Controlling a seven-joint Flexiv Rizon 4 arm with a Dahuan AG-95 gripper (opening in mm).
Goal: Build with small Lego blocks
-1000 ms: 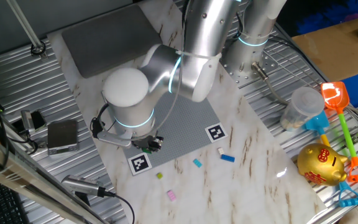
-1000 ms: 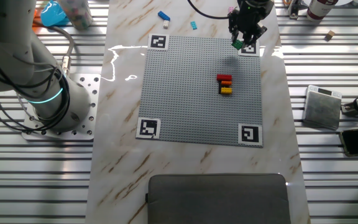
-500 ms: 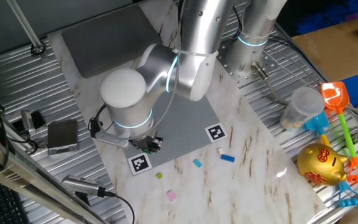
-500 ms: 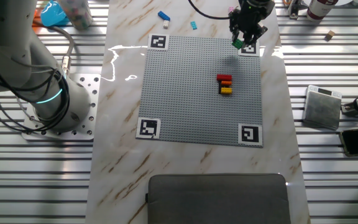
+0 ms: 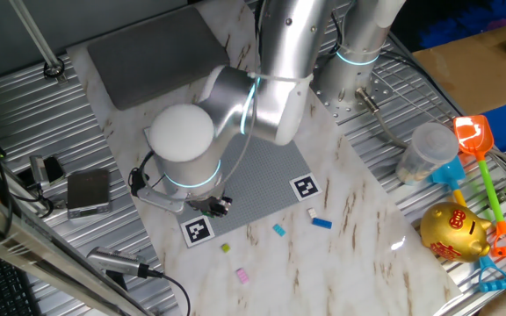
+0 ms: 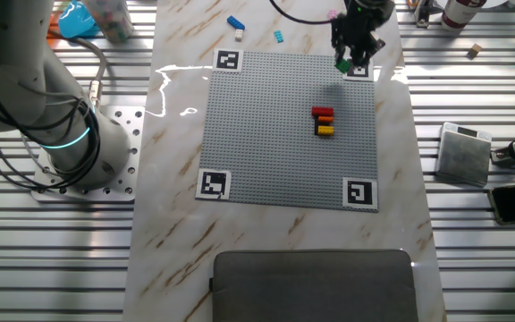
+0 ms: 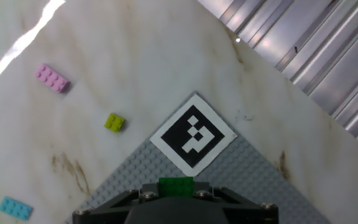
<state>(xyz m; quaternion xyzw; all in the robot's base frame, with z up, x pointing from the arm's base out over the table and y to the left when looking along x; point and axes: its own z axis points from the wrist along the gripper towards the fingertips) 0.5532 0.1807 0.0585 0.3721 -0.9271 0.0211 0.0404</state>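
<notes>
The gripper clamped a green brick near the corner marker; only the other fixed view showed the stack.

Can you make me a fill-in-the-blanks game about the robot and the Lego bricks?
1. The gripper holds a ____ brick.
2. On the grey plate, the red brick sits beside an orange and a ____ brick.
3. In the hand view, the pink brick lies on the ____ tabletop.

Missing words: green; yellow; marble
</notes>
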